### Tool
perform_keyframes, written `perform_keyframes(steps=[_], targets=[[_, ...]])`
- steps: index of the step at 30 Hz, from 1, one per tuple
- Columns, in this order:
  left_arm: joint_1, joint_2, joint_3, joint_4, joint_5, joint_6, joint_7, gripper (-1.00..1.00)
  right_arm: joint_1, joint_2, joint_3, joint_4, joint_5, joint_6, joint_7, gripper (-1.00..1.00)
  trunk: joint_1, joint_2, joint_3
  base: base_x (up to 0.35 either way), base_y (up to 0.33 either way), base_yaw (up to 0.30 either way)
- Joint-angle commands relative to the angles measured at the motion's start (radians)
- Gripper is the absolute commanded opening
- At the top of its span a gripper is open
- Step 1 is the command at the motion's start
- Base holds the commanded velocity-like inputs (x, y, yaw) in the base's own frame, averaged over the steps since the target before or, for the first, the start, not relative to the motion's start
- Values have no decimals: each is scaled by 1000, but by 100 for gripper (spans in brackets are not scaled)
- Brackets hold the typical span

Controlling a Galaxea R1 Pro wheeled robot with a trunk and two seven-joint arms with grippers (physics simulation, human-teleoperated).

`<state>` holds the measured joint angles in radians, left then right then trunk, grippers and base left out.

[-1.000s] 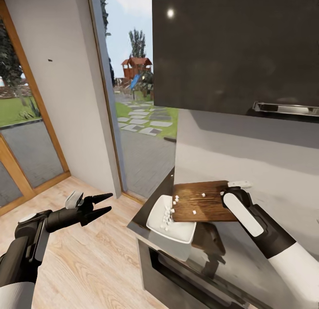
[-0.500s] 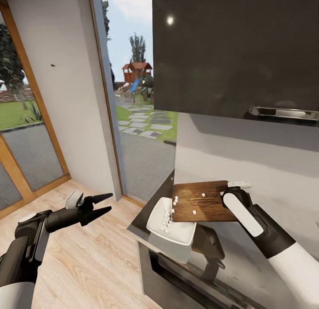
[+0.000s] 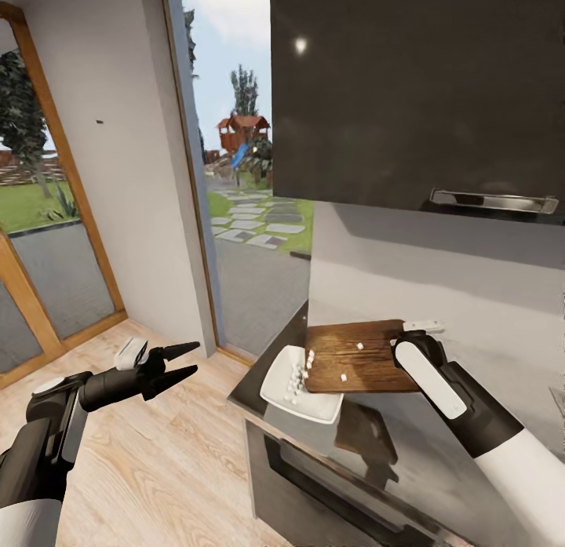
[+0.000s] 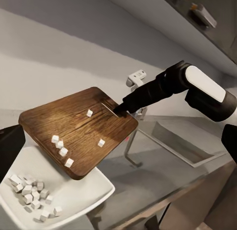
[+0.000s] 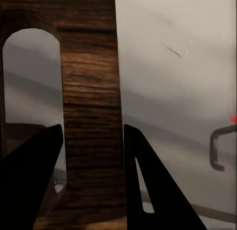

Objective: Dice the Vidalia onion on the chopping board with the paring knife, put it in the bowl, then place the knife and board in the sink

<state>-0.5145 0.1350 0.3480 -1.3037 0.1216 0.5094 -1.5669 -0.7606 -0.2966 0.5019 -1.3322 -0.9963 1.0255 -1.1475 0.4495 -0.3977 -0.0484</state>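
Bowl [image 4: 74,198] holds diced onion [image 4: 29,193] beneath chopping board [image 4: 74,126].

Dark brown wood-grain chopping board [image 3: 362,357], white bowl [image 3: 302,386], white diced onion [image 4: 30,195]

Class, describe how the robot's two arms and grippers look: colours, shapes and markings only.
Both arms have white upper sleeves and glossy black forearms. The left gripper ends in two black, pointed, tapering fingers, with a pale grey block behind them. The right gripper is black too, and its wrist carries a long, rounded white panel.
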Motion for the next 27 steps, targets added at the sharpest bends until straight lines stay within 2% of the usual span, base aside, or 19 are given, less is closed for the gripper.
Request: perform_keyframes(steps=[1, 27], targets=[[-1, 0, 0, 0, 0, 11, -4, 100, -2, -1, 3, -1, -8, 4, -11, -100, 1, -2, -2, -57, 0, 0], [-1, 0, 0, 0, 0, 11, -4, 100, -2, 0, 3, -1, -8, 2, -11, -100, 1, -2, -2, -4, 0, 0]])
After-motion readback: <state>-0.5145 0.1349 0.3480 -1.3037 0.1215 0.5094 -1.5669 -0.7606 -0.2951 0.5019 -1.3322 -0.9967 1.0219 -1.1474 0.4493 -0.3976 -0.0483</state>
